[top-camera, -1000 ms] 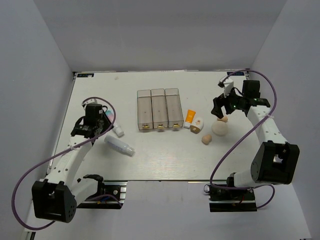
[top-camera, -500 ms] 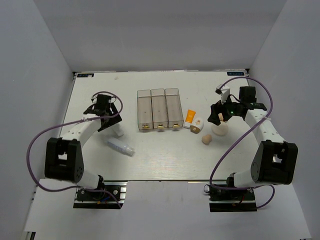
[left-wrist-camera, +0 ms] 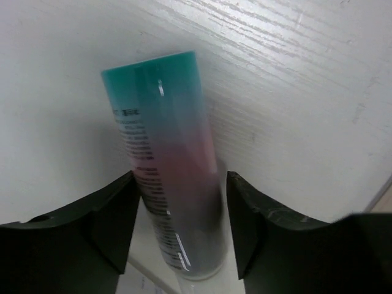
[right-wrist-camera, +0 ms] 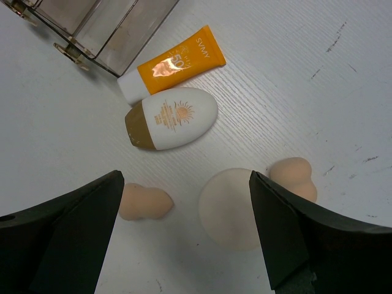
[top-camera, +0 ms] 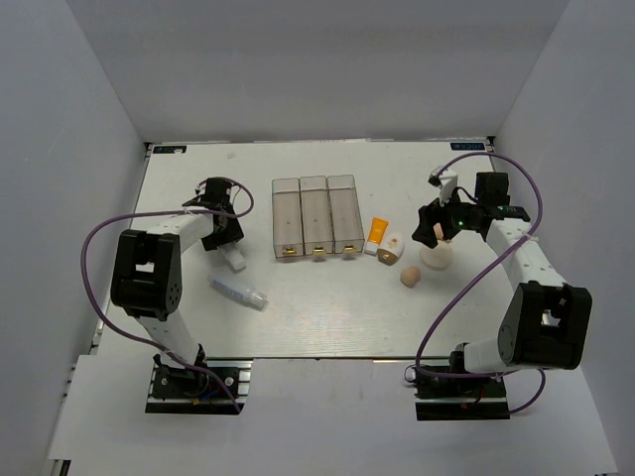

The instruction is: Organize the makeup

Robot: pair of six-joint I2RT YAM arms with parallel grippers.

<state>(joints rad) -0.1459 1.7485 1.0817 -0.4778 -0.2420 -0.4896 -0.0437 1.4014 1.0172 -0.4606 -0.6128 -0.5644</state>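
My left gripper point(top-camera: 222, 229) is at the table's left, with its jaws on either side of the pink-and-blue printed tube point(left-wrist-camera: 168, 165). The tube lies flat on the table, its white cap end point(top-camera: 235, 261) poking out. My right gripper point(top-camera: 434, 230) is open and hovers over the round pale puff point(right-wrist-camera: 231, 208) and two beige sponges, one to the left point(right-wrist-camera: 144, 203) and one to the right point(right-wrist-camera: 294, 175). The orange tube point(right-wrist-camera: 177, 63) and a white oval bottle with a brown cap point(right-wrist-camera: 174, 117) lie just beyond. Another white tube point(top-camera: 238, 293) lies left of centre.
The clear three-compartment tray point(top-camera: 316, 216) stands at the table's centre, between the two arms. The orange tube point(top-camera: 377, 232) and the white bottle point(top-camera: 392, 247) lie just right of it. The right arm's cable loops over the table's right side.
My left arm moved down to the printed tube, and its jaws now flank it. My right gripper shifted slightly left and lower over the puff.
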